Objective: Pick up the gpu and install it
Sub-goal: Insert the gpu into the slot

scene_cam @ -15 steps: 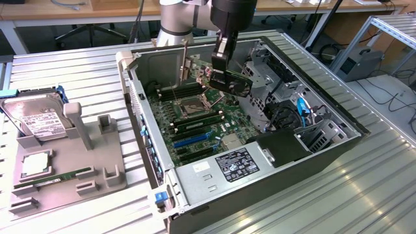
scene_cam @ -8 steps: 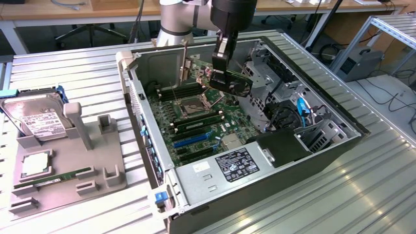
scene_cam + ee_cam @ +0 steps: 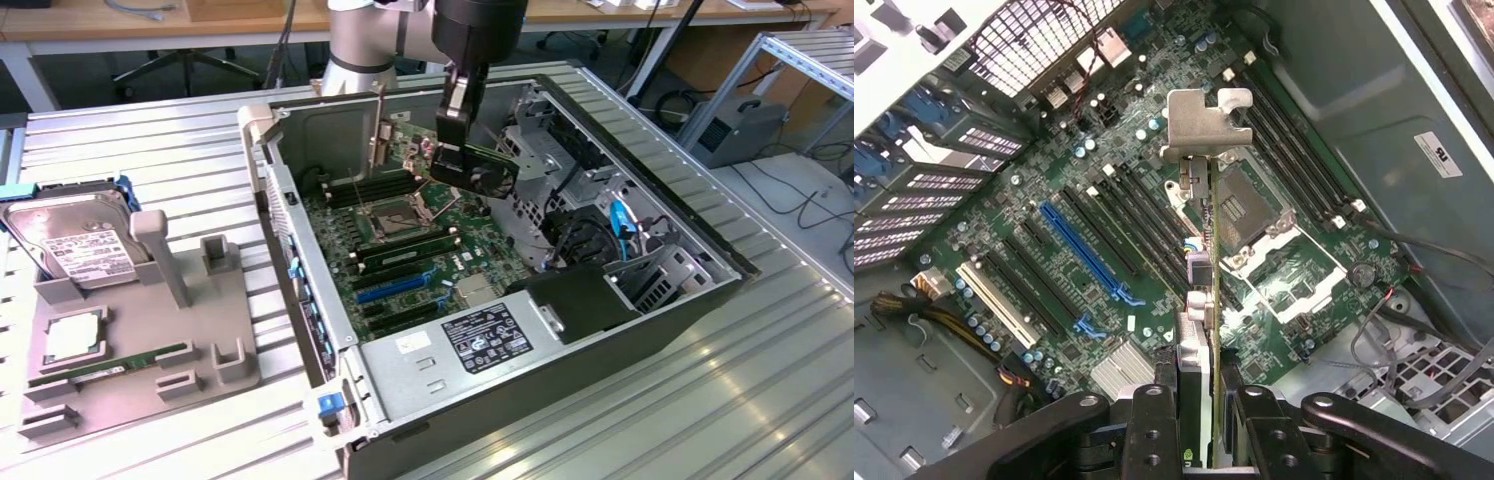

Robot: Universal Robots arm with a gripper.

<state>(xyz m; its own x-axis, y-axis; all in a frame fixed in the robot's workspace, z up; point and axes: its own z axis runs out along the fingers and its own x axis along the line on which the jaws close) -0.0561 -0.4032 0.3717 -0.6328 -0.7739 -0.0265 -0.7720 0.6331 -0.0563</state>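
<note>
one gripper (image 3: 451,148) clenched on one gpu (image 3: 478,170), card held above the motherboard (image 3: 400,250) inside one open computer case (image 3: 534,400), one hard drive (image 3: 74,245) and one ram stick (image 3: 127,362) on one grey tray (image 3: 120,395) well apart

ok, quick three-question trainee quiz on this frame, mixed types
1. True or false: the gpu is seated in a motherboard slot.
2. What sits in the grey fixture at the exterior view's left? A) hard drive B) fan C) power supply
3. Fill in: the fingers are shut on the ___.
Key: 1 false, it hangs above the board; 2 A; 3 gpu.
</note>
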